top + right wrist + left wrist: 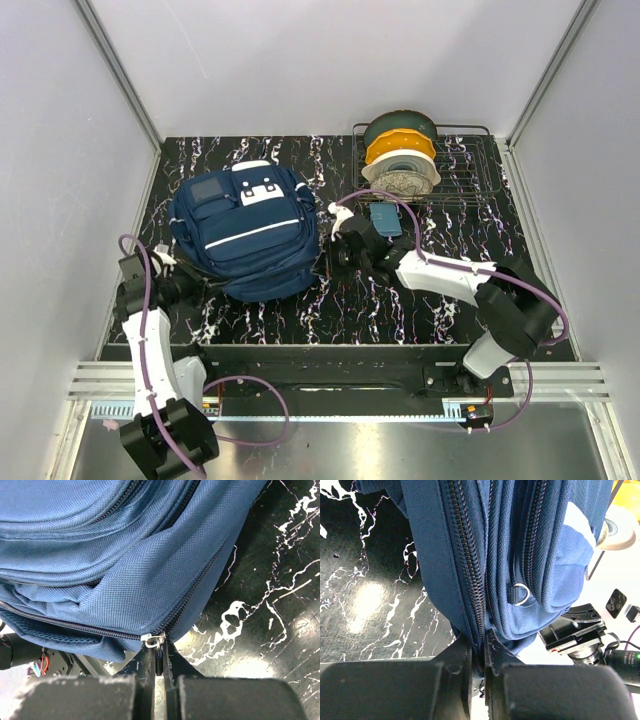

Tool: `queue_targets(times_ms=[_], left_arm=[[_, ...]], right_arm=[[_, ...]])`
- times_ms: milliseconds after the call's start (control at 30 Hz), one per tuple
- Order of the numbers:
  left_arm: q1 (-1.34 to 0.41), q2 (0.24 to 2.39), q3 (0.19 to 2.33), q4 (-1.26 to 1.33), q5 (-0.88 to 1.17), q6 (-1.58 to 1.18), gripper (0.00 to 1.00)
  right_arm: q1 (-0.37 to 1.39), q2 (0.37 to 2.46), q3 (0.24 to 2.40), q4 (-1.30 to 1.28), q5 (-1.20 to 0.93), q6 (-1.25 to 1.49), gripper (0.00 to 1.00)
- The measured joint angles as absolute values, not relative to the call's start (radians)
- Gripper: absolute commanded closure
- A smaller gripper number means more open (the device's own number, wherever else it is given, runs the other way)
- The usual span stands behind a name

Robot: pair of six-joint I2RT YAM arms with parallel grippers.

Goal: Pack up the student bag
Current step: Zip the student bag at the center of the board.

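The student bag point(245, 235), navy blue with white stripe trim, lies flat on the black marbled table point(400, 300). My left gripper point(185, 283) is at its near left edge. In the left wrist view the left gripper point(479, 652) is shut on the student bag point(510, 555), pinching fabric beside a zipper line. My right gripper point(335, 250) is at the bag's right side. In the right wrist view the right gripper point(159, 650) is shut on the tab hanging from a silver zipper pull point(154, 640) on the bag point(125, 555). The zipper there looks closed.
A wire rack point(470, 175) at the back right holds green, orange and white dishes point(402, 160). A small blue-grey case point(385, 220) lies in front of the rack, close to my right arm. Grey walls close in both sides.
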State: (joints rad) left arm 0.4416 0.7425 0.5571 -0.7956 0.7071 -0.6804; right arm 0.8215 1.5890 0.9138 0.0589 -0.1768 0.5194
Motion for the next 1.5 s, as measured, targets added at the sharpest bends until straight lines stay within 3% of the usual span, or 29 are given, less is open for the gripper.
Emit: queue_targets(times_ms=[33,67,133,200,333,600,800,1067,1267,1500], left_arm=[[0.453,0.751,0.565,-0.802,0.718,-0.669,1.0],[0.462,0.758,0.567,-0.805,0.73,-0.659,0.76],[0.478,0.777,0.568,-0.809,0.75,-0.646,0.43],[0.498,0.785,0.565,-0.794,0.755,-0.627,0.22],[0.523,0.73,0.547,-0.737,0.752,-0.632,0.07],[0.503,0.577,0.503,-0.661,0.751,-0.715,0.02],[0.353,0.552,0.464,-0.641,0.725,-0.807,0.01],[-0.044,0.492,0.376,-0.471,0.559,-1.076,0.01],[-0.389,0.638,0.382,-0.302,0.392,-1.218,0.01],[-0.54,0.787,0.398,-0.189,0.244,-1.341,0.01]], right_arm=[[0.82,1.589,0.914,0.06,-0.183,0.516,1.0],[0.818,1.589,0.914,0.063,-0.187,0.513,1.0],[0.815,1.589,0.914,0.067,-0.2,0.511,1.0],[0.803,1.591,0.914,0.063,-0.195,0.512,1.0],[0.741,1.608,0.913,0.06,-0.179,0.519,1.0],[0.729,1.621,0.885,0.056,-0.174,0.546,1.0],[0.729,1.636,0.88,0.065,-0.175,0.559,1.0],[0.73,1.642,0.88,0.064,-0.175,0.573,1.0],[0.735,1.642,0.88,0.064,-0.173,0.58,1.0],[0.759,1.638,0.879,0.064,-0.147,0.582,1.0]])
